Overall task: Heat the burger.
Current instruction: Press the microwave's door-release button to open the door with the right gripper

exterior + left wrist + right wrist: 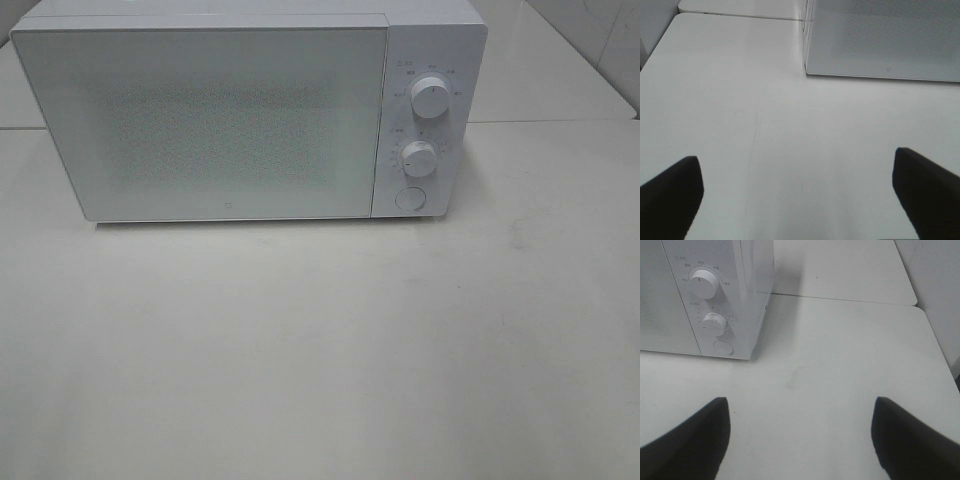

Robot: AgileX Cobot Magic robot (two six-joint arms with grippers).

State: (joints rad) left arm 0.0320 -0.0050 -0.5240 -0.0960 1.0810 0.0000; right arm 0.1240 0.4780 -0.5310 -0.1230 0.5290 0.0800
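Note:
The burger is out of view in every frame. A white microwave [230, 120] stands at the back of the white table [320, 350] with its door shut. Its panel carries an upper knob [430, 98], a lower knob [419, 158] and a round button [410, 198]. Neither arm shows in the high view. My left gripper [797, 200] is open over bare table, in front of the microwave door's left corner [880, 45]. My right gripper [800, 440] is open over bare table, with the microwave's knobs [704, 284] ahead of it. Nothing sits between either pair of fingers.
A seam between table tops runs behind the microwave [840, 297]. The table's right edge [935, 340] curves beside a grey wall. The table's left edge [660, 40] shows in the left wrist view.

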